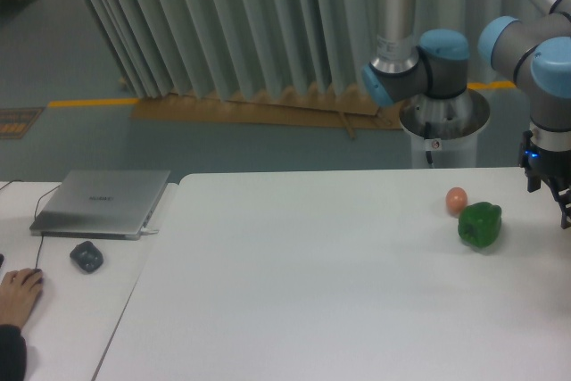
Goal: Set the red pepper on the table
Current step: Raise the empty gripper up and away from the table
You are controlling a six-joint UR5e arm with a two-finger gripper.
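Note:
No red pepper shows anywhere in the camera view; it is hidden or out of frame. My gripper hangs at the far right edge, well above the white table, and the frame cuts off part of it. Only its dark body and one finger show, so the jaws' state and anything between them cannot be made out. It is a little to the right of the green pepper.
A green bell pepper lies on the table's right side, with a small orange-pink ball just behind it. On the pale desk at left are a shut laptop, a dark mouse and a person's hand.

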